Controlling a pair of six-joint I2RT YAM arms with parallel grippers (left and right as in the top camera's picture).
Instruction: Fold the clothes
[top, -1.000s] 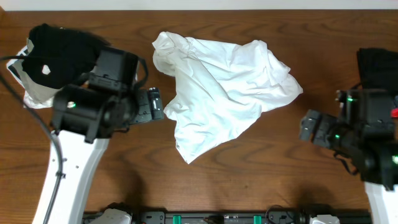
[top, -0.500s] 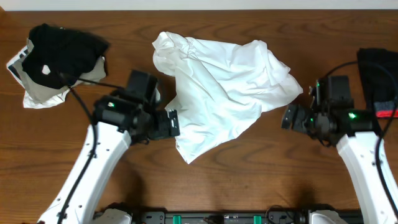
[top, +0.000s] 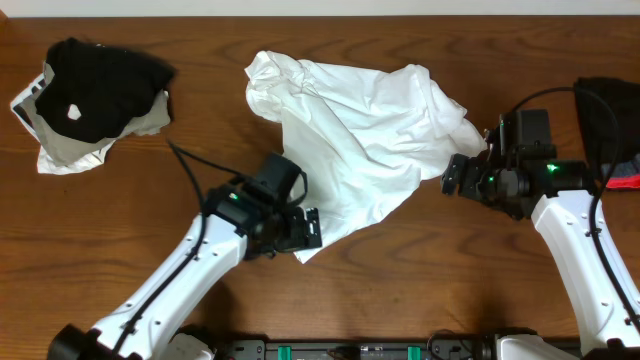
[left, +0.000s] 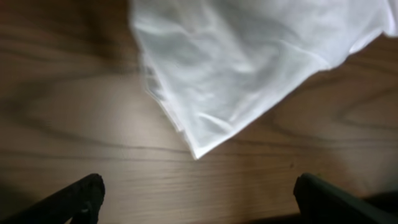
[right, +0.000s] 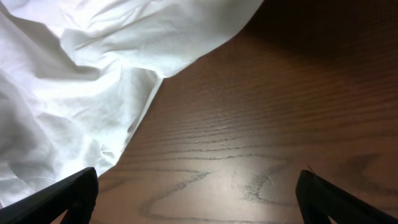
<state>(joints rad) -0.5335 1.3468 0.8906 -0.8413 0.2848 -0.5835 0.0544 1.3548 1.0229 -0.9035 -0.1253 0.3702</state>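
Crumpled white T-shirt (top: 355, 150) mid-table, bulk toward 12 o'clock. Left gripper (top: 308, 230) gaping wide at its 7 o'clock corner (nothing held); right gripper (top: 455, 178) equally wide, empty, by the 3 o'clock edge.

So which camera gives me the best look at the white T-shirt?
The overhead view: it shows the whole white T-shirt, crumpled, edge to edge. The left wrist view catches only its pointed lower corner, and the right wrist view only a wrinkled stretch of its side.
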